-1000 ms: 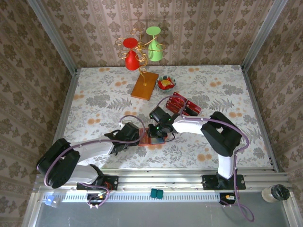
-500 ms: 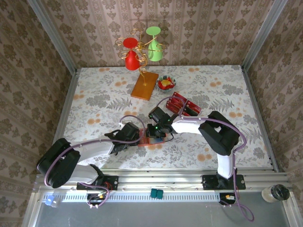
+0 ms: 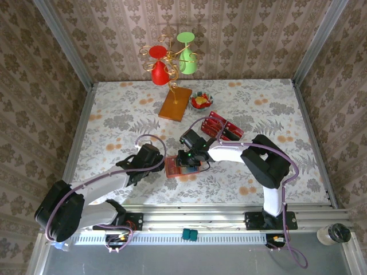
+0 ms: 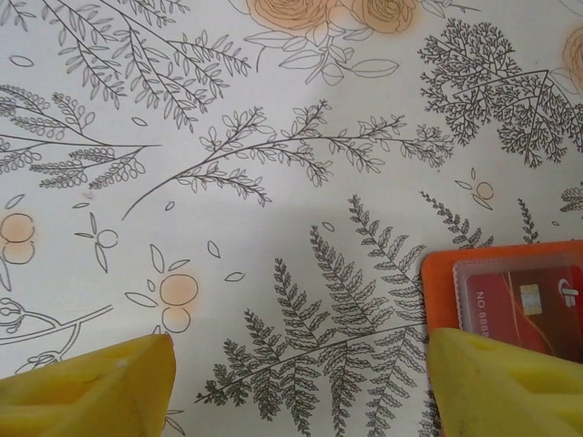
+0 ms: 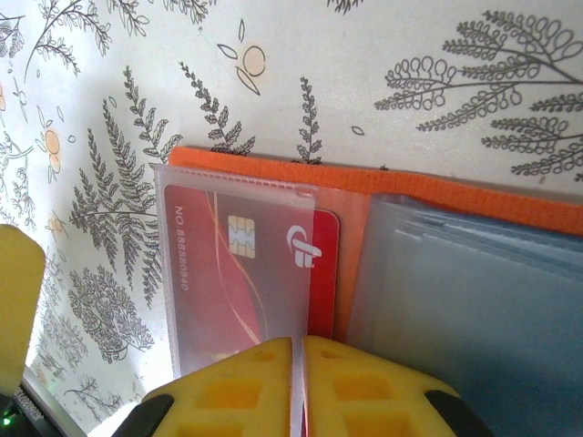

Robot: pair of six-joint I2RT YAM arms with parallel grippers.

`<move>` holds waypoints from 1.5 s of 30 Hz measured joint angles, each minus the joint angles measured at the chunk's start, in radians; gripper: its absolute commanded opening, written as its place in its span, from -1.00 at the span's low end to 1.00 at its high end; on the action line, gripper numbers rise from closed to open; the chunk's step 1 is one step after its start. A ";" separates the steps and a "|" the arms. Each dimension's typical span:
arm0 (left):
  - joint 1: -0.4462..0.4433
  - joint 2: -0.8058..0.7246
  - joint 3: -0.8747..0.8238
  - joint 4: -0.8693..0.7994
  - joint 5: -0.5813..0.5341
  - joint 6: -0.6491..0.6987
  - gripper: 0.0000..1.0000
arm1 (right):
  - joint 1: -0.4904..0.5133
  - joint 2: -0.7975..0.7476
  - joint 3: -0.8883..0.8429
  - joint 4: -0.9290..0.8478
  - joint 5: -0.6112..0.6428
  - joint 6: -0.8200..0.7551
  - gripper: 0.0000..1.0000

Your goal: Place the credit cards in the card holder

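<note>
The orange card holder lies open on the tablecloth. Its clear sleeve holds a red credit card, whose right strip sticks out beside the greyish-blue pocket panel. My right gripper is shut, with its tips at the card's near edge, on the sleeve's border. My left gripper is open over bare cloth, its right finger over the holder's orange corner. In the top view the left gripper is just left of the holder. More red and dark cards lie in a pile behind.
An orange-brown wooden board and a small bowl sit at the back. Behind them stands a wire stand with a red and a green glass. Metal rails edge the table on both sides.
The left gripper has pulled back to the left, off the card holder. The right gripper stays at the holder.
</note>
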 measured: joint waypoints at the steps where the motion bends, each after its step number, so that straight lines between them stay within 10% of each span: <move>1: 0.002 0.000 0.000 -0.001 0.004 0.000 0.49 | 0.000 0.000 0.000 0.000 0.000 0.000 -0.72; 45: -0.012 0.122 -0.006 0.070 0.064 0.004 0.37 | -0.001 -0.007 0.046 -0.098 0.023 -0.053 -0.97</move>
